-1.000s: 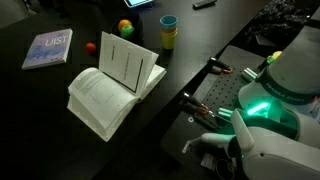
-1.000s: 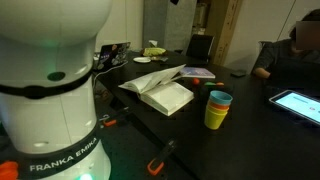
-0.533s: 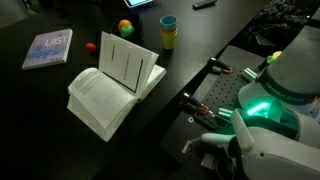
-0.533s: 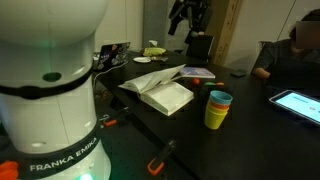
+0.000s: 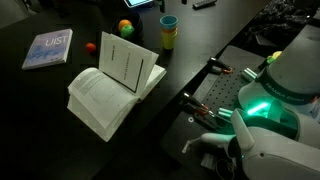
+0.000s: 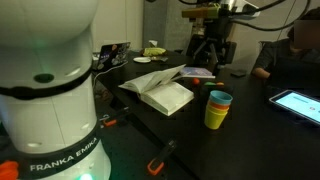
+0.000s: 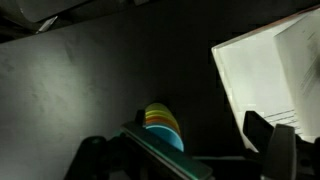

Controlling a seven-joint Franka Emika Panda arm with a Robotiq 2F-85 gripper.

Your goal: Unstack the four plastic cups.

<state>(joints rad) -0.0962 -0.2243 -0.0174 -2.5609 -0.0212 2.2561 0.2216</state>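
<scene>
– Stack of plastic cups (image 5: 168, 32): where does it stand?

– Upright on the dark bench (image 5: 40, 110), toward its far side, well apart from the robot's base (image 5: 275, 95). A teal cup sits on top with yellow below it, all nested together.

– Can you count four?

– No. In the wrist view the stack (image 7: 163, 125) shows bands of yellow and teal, perhaps orange between them, but that picture is dim.

– What lies around it?

– A small red, yellow and green ball (image 5: 125, 27) sits near the stack on its left, apart from it. Nearer and further left lies an open book (image 5: 110, 88) with some pages standing up. Left of that lies a closed book (image 5: 47, 48) with a pale blue cover, and a small red thing (image 5: 90, 46) lies between it and the ball. In an exterior view the stack (image 6: 217, 108) stands right of the open book, with a lit tablet (image 6: 298, 102) further right.

– And the fingers (image 7: 275, 150)?

– Wide apart, holding nothing. In the wrist view they show dark along the bottom edge. The stack appears between them but farther off, untouched, and the book's white pages fill the right. In an exterior view the arm (image 6: 210, 45) hangs over the far end of the bench, beyond the open book and well apart from the cups.
</scene>
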